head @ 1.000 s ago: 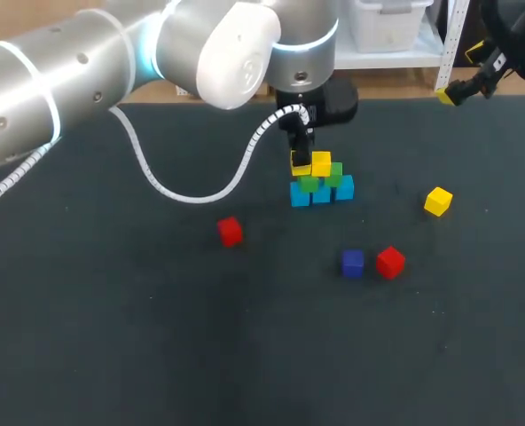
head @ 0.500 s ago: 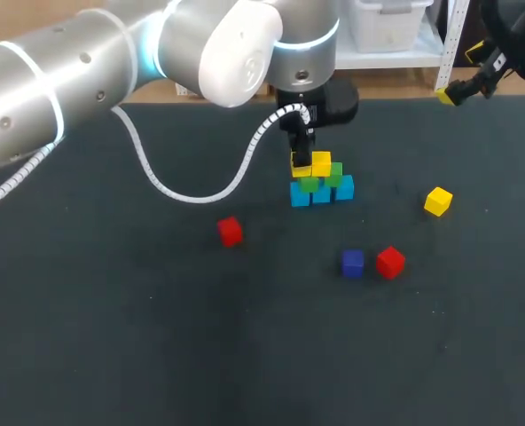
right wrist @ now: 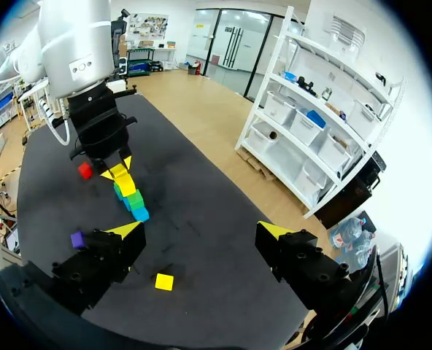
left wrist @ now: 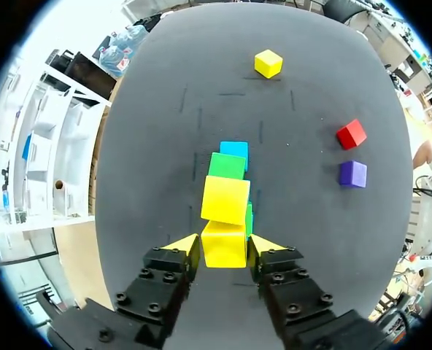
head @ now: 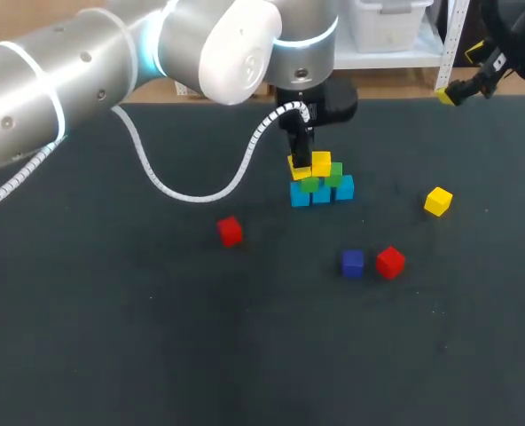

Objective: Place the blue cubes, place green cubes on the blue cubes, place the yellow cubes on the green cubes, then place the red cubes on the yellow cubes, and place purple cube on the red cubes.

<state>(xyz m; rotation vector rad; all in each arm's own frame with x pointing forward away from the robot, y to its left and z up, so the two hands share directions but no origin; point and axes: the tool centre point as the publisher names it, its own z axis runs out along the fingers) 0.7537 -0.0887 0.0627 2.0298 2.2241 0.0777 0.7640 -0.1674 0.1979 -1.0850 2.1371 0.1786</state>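
A small stack stands at the table's back middle: a row of blue cubes (head: 321, 194), green cubes (head: 309, 184) on them, and a yellow cube (head: 321, 165) on the green. My left gripper (head: 300, 161) points down at the stack's left end. A second yellow cube (left wrist: 223, 244) sits between its fingers, on top of the stack, with only slim gaps to the tips. My right gripper (right wrist: 200, 233) hangs wide open and empty off the back right corner (head: 462, 89). Loose on the table lie a yellow cube (head: 437, 201), two red cubes (head: 230, 231) (head: 390, 262) and a purple cube (head: 352, 263).
My left arm's white cable (head: 187, 191) loops down over the table left of the stack. The purple cube and one red cube lie side by side, close together, in front of the stack.
My left gripper's fingers have spread a little around the yellow cube on the stack. The right arm and the loose cubes have stayed put.
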